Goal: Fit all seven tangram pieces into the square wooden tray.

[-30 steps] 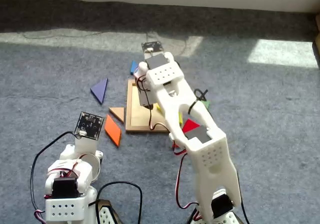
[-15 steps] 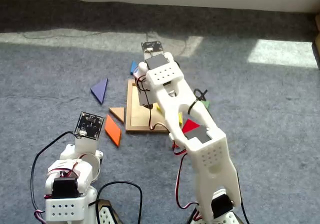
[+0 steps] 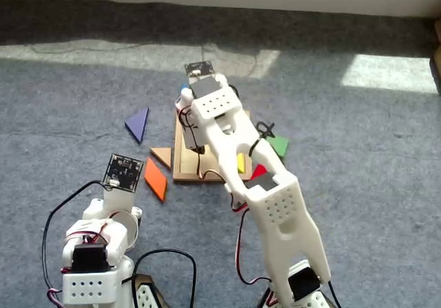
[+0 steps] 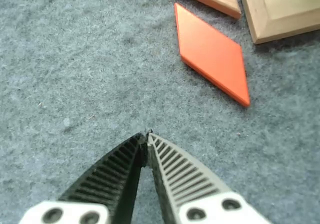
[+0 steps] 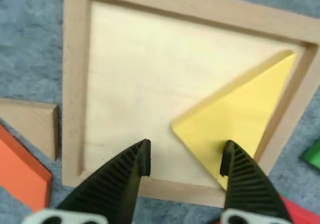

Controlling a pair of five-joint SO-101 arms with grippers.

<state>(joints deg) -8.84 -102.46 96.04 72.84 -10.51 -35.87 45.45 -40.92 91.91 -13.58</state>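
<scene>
The square wooden tray [image 5: 75,83] lies under my right gripper [image 5: 186,159], which hangs open above its near rim with nothing between its fingers. A yellow triangle [image 5: 240,114] lies flat inside the tray, tucked into one corner. In the high view the right arm [image 3: 234,149] stretches over the tray [image 3: 185,165], hiding most of it. A tan triangle [image 3: 162,156] and an orange parallelogram [image 3: 155,178] lie just left of the tray. My left gripper [image 4: 146,134] is shut and empty over bare carpet, a short way from the orange parallelogram [image 4: 212,53].
A purple triangle [image 3: 138,123] lies farther left on the grey carpet. A blue piece [image 3: 184,87] peeks out beyond the tray's far corner. A green piece [image 3: 278,145] and a red piece [image 3: 260,172] lie right of the tray. The left arm [image 3: 96,246] sits folded at the front left.
The right arm has swung to the left over the tray, uncovering the green piece and more of the yellow triangle. The left arm has not moved.
</scene>
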